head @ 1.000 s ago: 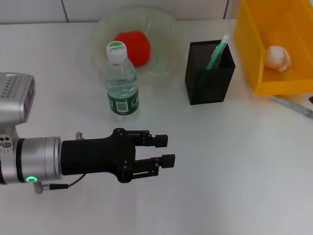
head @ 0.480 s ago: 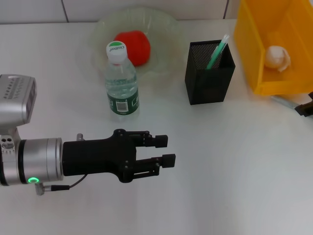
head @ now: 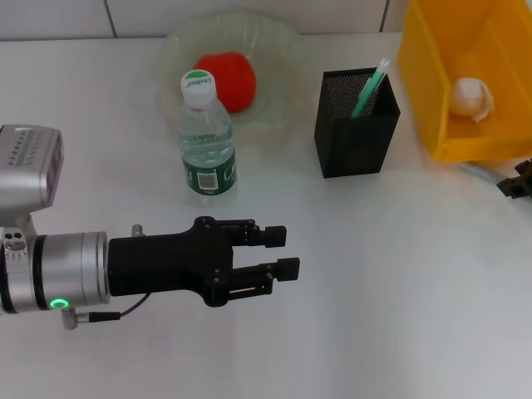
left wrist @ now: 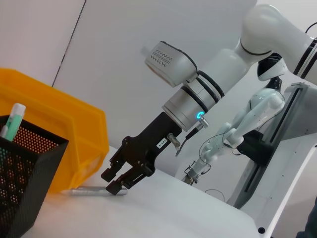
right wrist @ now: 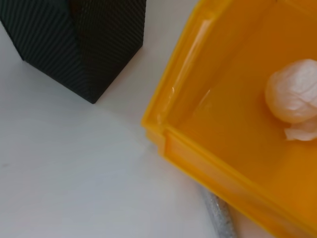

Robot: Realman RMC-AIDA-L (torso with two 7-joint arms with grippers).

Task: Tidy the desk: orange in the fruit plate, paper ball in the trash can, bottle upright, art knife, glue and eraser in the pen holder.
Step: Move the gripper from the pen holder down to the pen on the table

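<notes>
step: art knife (left wrist: 91,190) pickup judged | knife seen lower left of left wrist frame, beside trash can (left wrist: 59,144) | right gripper (left wrist: 119,181) parted at its tip | left gripper (head: 278,252) parted, empty, lower left | advice: handle to be straddled squarely, bin wall avoided

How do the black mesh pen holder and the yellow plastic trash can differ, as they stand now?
The square black metal mesh pen holder is narrow and see-through at its top; the bright yellow rectangular plastic trash can is wider, with solid walls. The pen holder holds a green-and-white stick; the trash can holds the white crumpled paper ball. Both stand upright and open-topped on the table.
</notes>
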